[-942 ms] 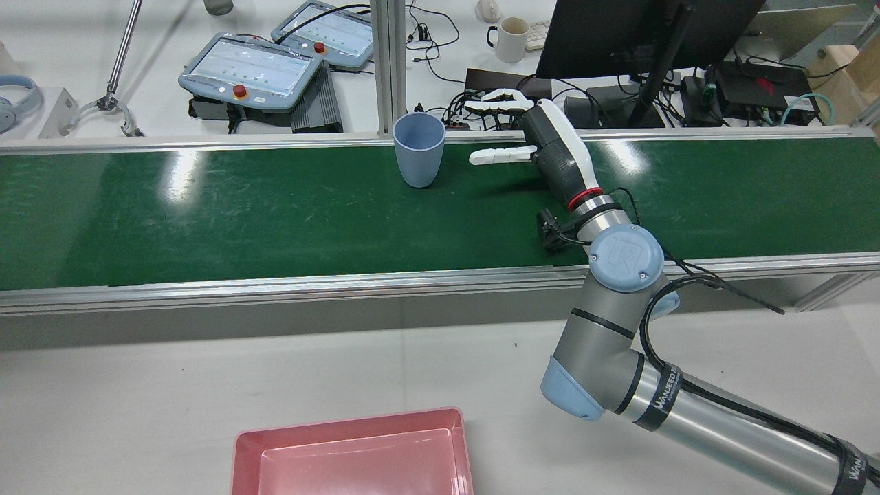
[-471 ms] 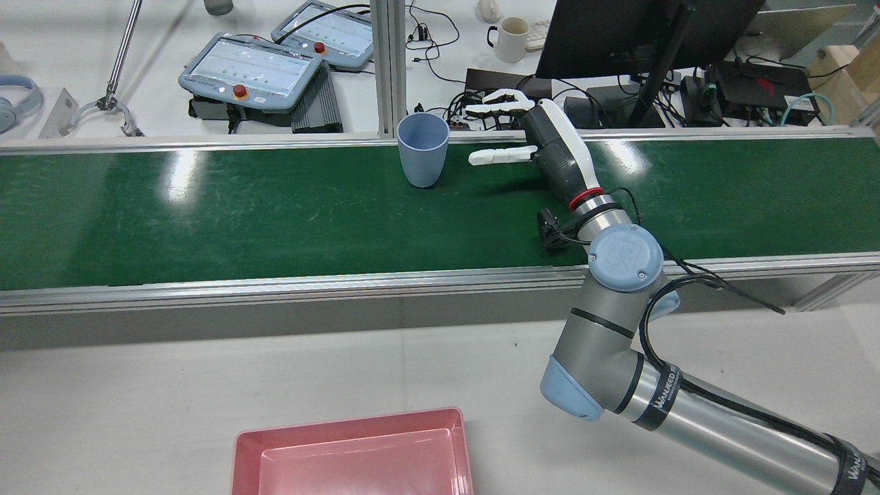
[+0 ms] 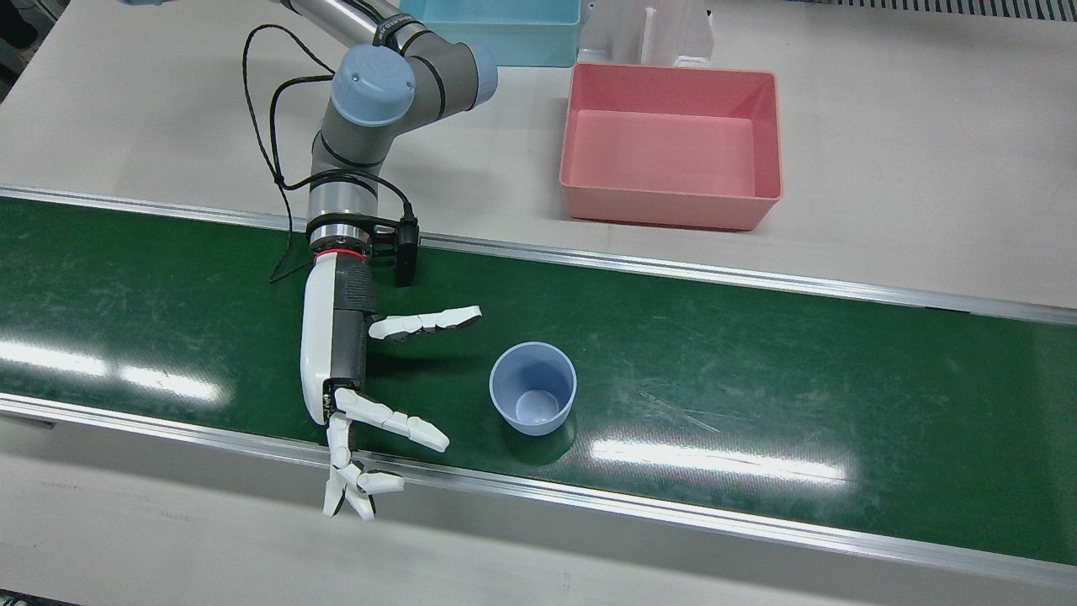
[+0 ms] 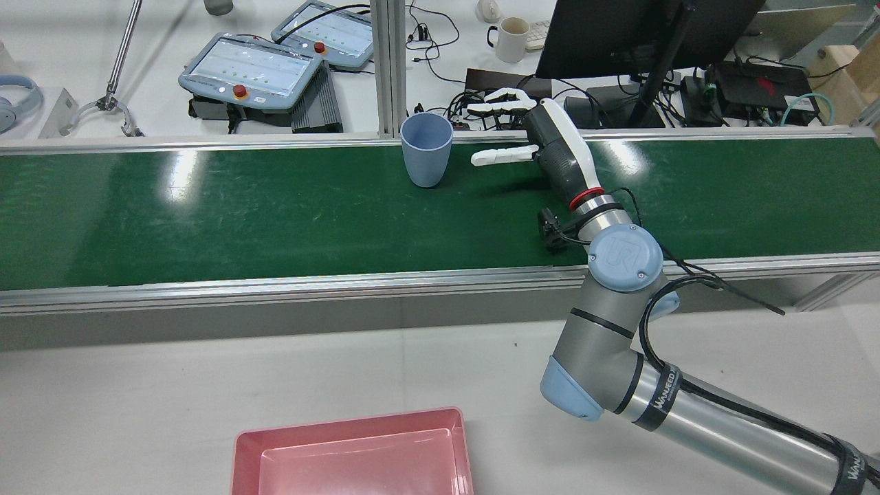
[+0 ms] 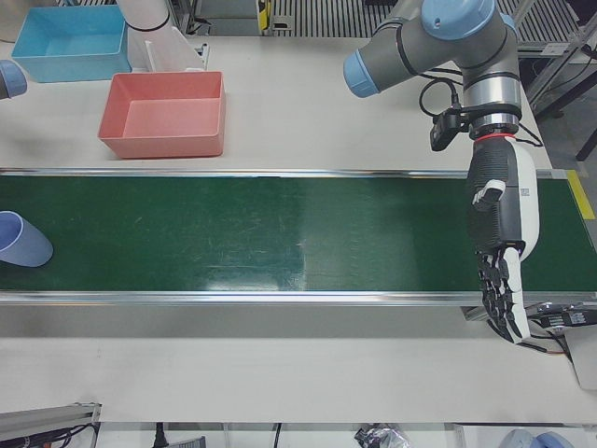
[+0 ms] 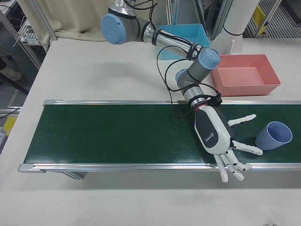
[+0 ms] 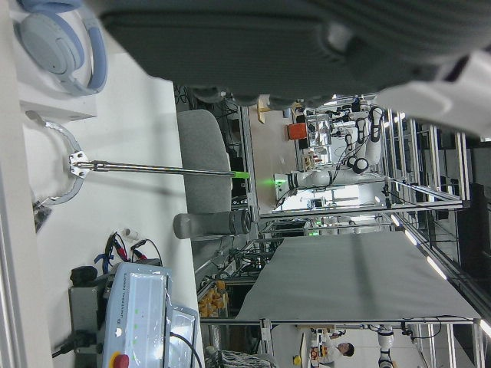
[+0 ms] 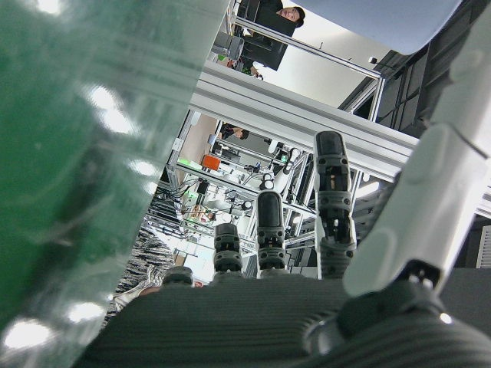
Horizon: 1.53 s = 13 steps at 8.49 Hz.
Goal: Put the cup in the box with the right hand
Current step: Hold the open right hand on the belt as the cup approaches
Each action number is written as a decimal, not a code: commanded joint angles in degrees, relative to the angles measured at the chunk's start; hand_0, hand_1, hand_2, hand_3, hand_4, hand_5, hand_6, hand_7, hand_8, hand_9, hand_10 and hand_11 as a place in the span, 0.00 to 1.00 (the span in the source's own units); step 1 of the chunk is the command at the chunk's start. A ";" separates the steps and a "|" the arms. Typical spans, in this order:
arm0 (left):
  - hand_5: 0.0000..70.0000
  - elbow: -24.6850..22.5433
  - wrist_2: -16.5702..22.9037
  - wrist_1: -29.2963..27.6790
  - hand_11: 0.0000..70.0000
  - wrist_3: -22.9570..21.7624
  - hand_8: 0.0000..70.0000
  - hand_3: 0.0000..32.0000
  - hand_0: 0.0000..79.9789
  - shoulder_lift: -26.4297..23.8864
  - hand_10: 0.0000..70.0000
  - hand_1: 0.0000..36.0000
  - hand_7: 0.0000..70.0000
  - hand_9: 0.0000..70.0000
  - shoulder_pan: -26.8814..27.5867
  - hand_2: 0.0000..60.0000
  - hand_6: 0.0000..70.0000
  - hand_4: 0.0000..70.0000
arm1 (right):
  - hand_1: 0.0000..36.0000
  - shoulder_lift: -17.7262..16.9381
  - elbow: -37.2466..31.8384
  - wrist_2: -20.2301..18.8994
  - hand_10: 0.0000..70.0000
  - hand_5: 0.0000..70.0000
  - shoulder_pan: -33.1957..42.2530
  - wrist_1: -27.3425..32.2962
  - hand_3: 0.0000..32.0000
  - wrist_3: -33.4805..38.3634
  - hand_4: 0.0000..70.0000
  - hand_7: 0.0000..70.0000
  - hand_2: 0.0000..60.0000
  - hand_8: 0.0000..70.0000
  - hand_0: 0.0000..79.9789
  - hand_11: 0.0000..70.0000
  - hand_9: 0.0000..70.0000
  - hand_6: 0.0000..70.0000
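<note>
A pale blue cup (image 3: 533, 400) (image 4: 426, 158) (image 6: 273, 135) stands upright and empty on the green belt (image 3: 757, 379). My right hand (image 3: 336, 353) (image 4: 553, 148) (image 6: 214, 134) hovers low over the belt beside it, open. Its thumb (image 3: 429, 322) and fingers (image 3: 395, 421) spread toward the cup, a short gap away, touching nothing. The pink box (image 3: 673, 206) (image 4: 347, 423) (image 5: 159, 145) sits empty on the white table on the robot's side of the belt. My left hand (image 5: 499, 243) hangs open far along the belt, holding nothing. The cup (image 5: 20, 241) shows at the left edge of the left-front view.
Aluminium rails (image 3: 673, 269) (image 4: 344, 282) border the belt on both sides. A blue bin (image 3: 496, 50) and a white pedestal (image 3: 648, 34) stand behind the pink box. Beyond the belt in the rear view are teach pendants (image 4: 251, 69), a mug (image 4: 512, 38) and a monitor (image 4: 619, 34).
The cup has drifted slightly to the right along the belt in the rear view, closer to my right hand. The hand itself has barely shifted.
</note>
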 commanded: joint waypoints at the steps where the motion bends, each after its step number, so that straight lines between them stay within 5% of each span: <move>1: 0.00 0.00 0.00 0.00 0.00 0.00 0.00 0.00 0.00 0.00 0.00 0.00 0.00 0.00 0.02 0.00 0.00 0.00 | 0.15 0.00 -0.01 0.10 0.01 0.01 -0.05 0.00 0.28 0.00 0.50 0.60 0.02 0.10 0.54 0.01 0.22 0.09; 13: 0.00 0.00 0.00 0.00 0.00 0.00 0.00 0.00 0.00 0.00 0.00 0.00 0.00 0.00 0.02 0.00 0.00 0.00 | 0.15 0.53 -0.89 0.02 0.01 0.01 -0.05 -0.09 0.29 -0.09 0.51 0.60 0.03 0.10 0.54 0.01 0.21 0.09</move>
